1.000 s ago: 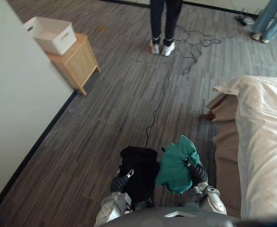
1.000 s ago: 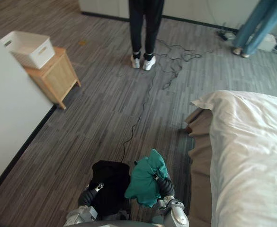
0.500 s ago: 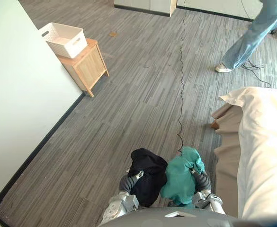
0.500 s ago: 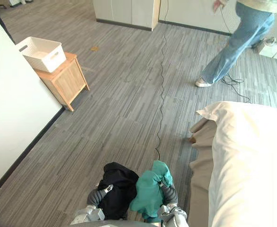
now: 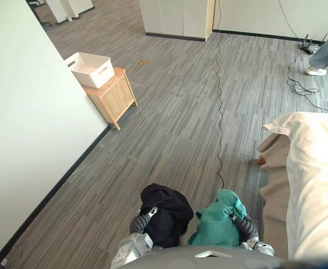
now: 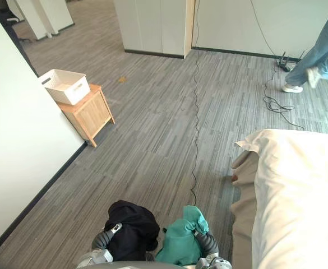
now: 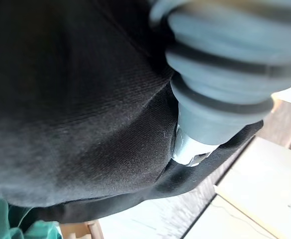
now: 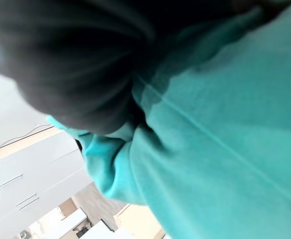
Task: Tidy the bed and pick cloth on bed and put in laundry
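Two garments ride low in the head views, side by side with a small gap between them: a black cloth (image 5: 166,204) draped over the left hand (image 7: 225,84) and a teal cloth (image 5: 217,221) bunched over the right hand (image 8: 70,64). Each hand is buried in its garment beyond the dark ribbed cover, clenched on the fabric. Both cloths are off the bed (image 5: 315,185), which lies just to the right, its white sheet hanging over a brown skirt (image 5: 275,185). Far ahead to the left, a white basket (image 5: 89,69) stands on a small wooden cabinet (image 5: 114,96) against the pale wall (image 5: 23,140), well apart from the cloths, with grey plank floor (image 5: 169,129) between. At the far right, a person's legs (image 6: 320,50) in jeans stand on the floor.
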Available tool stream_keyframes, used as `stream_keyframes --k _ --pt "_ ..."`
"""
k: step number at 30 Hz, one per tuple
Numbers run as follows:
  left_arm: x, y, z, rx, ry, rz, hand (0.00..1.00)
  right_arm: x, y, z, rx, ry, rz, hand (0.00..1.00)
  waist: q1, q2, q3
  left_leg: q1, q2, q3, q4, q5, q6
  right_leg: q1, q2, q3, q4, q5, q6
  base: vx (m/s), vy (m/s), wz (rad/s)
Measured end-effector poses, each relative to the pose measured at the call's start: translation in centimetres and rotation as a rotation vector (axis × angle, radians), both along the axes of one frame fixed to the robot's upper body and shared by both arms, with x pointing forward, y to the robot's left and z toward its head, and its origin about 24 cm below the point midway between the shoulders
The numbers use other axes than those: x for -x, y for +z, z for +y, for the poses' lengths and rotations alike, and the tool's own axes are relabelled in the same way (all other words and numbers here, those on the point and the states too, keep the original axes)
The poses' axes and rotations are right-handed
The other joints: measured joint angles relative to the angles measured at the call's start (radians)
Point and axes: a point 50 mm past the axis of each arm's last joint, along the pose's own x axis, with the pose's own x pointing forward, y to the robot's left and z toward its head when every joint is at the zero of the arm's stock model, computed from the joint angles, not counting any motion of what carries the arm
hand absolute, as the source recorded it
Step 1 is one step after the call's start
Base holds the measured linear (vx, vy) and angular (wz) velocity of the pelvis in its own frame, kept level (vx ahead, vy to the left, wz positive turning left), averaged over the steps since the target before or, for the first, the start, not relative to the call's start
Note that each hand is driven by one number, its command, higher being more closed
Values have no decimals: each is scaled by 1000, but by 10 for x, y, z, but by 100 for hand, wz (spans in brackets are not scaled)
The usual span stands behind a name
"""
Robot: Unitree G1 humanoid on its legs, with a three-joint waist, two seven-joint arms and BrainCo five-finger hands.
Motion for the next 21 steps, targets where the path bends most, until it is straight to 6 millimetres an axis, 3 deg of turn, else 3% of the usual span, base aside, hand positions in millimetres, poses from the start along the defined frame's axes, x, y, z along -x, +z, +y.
stream_keyframes --k 2,4,5,6,8,9,11,12,13,14,16,17,19,20,21 --pt "0 0 1 -1 -3 -2 100 3 0 -2 -1 -10 12 100 -1 -2 3 2 -3 51 -158 31 12 26 -13 1 1 -7 21 265 113 -10" --pt "-1 1 1 4 -10 -20 100 4 -1 -4 3 -18 14 100 0 -3 20 1 -12 86 -288 109 18 67 -24 1 -16 -17 38 243 129 -8" --pt "-1 2 2 1 -9 -27 100 5 -1 -4 2 -16 18 100 14 -12 24 5 -16 109 -295 165 60 94 -39 7 -38 -24 46 304 166 -31" --pt "-4 4 2 3 -8 -40 100 5 -2 -3 -3 -4 16 100 34 -26 24 12 -33 135 -280 119 113 102 -63 24 -45 -26 47 328 170 -36" --pt "-4 4 6 4 9 -50 100 5 -1 -4 -8 8 12 100 42 -35 22 15 -53 153 -269 75 151 85 -88 31 -6 -20 51 422 180 -21" --pt "-2 3 9 -2 26 -46 100 5 -1 -4 -6 16 12 100 47 -47 17 24 -76 162 -277 52 173 40 -115 41 87 -16 60 518 258 -8" --pt "0 3 16 -18 42 -42 100 1 0 -2 -12 24 -2 100 51 -69 15 59 -109 163 -302 18 188 -84 -159 72 375 34 155 423 236 5" --pt "2 4 24 -44 42 -45 100 -2 2 3 -23 35 -17 100 50 -87 12 96 -134 160 -317 -7 192 -190 -197 97 617 131 243 426 196 14" --pt "3 3 31 -71 40 -43 100 -5 3 6 -33 47 -29 100 50 -109 21 148 -154 147 -332 -31 189 -273 -233 92 820 163 260 431 176 15" --pt "5 2 34 -79 39 -33 100 -6 4 7 -35 51 -34 100 49 -111 23 178 -161 132 -342 -39 187 -299 -252 69 885 156 235 440 146 21" --pt "15 -4 37 -91 43 15 100 -9 9 11 -44 61 -63 100 35 -100 26 299 -160 89 -415 -42 186 -373 -279 -33 951 102 152 461 129 35" --pt "16 -4 37 -93 43 16 100 -9 10 12 -49 64 -70 100 30 -104 26 325 -160 75 -433 -41 186 -394 -278 -52 934 85 141 465 80 54" --pt "15 -5 36 -94 44 26 100 -8 14 13 -63 73 -90 100 12 -101 28 398 -133 11 -471 -53 162 -483 -232 -106 752 16 123 512 -28 71" --pt "14 -5 34 -92 41 30 100 -8 15 13 -67 78 -97 100 6 -96 31 410 -119 -5 -470 -60 149 -502 -212 -113 676 12 119 553 -109 75" --pt "14 -6 30 -81 31 42 100 -10 17 14 -74 89 -116 100 -3 -83 39 438 -87 -30 -469 -74 123 -526 -167 -122 492 33 116 558 -142 82"
